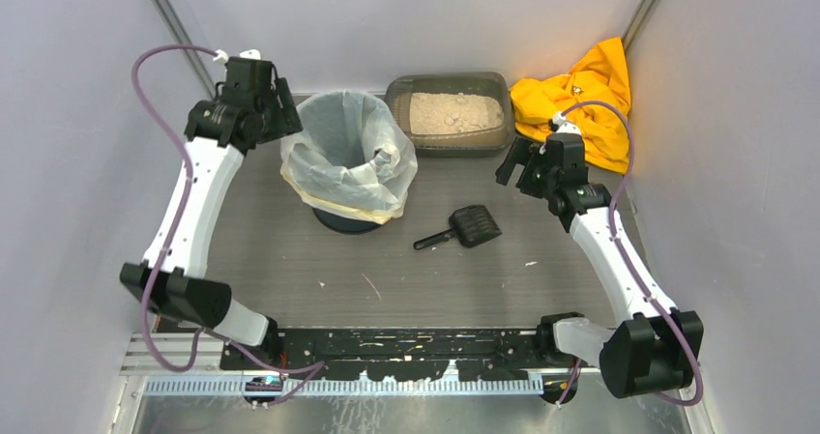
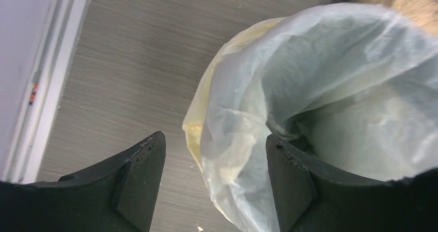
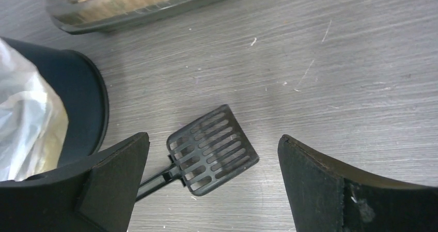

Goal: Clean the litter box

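Standing on the table (image 1: 290, 260), the bag-lined bin (image 1: 348, 154) is placed just beside the litter box (image 1: 454, 144) at the back, with a yellow cloth (image 1: 580, 101) bunched at the box's right. The scoop (image 1: 464, 228) is seen below the spread right gripper (image 3: 213, 141); the left gripper (image 2: 214, 149) is spread at the bin's rim.

Nothing written can be read in any of the views: no text, brand or number. In the left wrist view a small coloured sticker (image 2: 33, 93) sits on the white frame (image 2: 51, 61) at the left edge, but it is too small and blurred to read.
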Robot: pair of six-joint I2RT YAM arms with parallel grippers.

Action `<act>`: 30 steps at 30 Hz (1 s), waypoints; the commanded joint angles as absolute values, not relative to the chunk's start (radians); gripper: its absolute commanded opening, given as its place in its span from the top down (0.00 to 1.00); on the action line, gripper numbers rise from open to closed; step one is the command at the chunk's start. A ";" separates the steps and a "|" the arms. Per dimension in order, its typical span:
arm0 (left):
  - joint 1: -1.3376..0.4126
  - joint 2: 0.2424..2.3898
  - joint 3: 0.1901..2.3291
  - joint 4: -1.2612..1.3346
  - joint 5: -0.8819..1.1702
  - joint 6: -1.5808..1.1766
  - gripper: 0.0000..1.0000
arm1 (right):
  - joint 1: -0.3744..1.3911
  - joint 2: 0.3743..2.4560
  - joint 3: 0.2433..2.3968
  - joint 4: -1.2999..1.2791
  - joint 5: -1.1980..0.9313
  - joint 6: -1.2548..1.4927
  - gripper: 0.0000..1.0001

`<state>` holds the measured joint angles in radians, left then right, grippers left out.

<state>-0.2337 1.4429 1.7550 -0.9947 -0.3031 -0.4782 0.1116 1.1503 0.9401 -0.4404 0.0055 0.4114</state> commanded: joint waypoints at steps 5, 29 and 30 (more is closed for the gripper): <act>-0.236 1.632 1.831 -1.108 -0.305 -0.429 0.39 | 0.143 1.066 0.975 -0.416 -0.049 0.329 0.00; -0.144 1.643 1.787 -1.063 -0.636 -0.411 0.97 | 0.283 1.090 0.894 -0.289 -0.038 0.234 0.00; -0.143 1.640 1.783 -1.062 -0.644 -0.416 0.89 | 0.285 1.092 0.897 -0.295 -0.016 0.239 0.00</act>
<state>-0.1581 1.6970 1.7924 -1.0916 -0.4274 -0.4381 0.2638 1.1236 0.8944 -0.3492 -0.0654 0.2787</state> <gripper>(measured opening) 0.042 0.996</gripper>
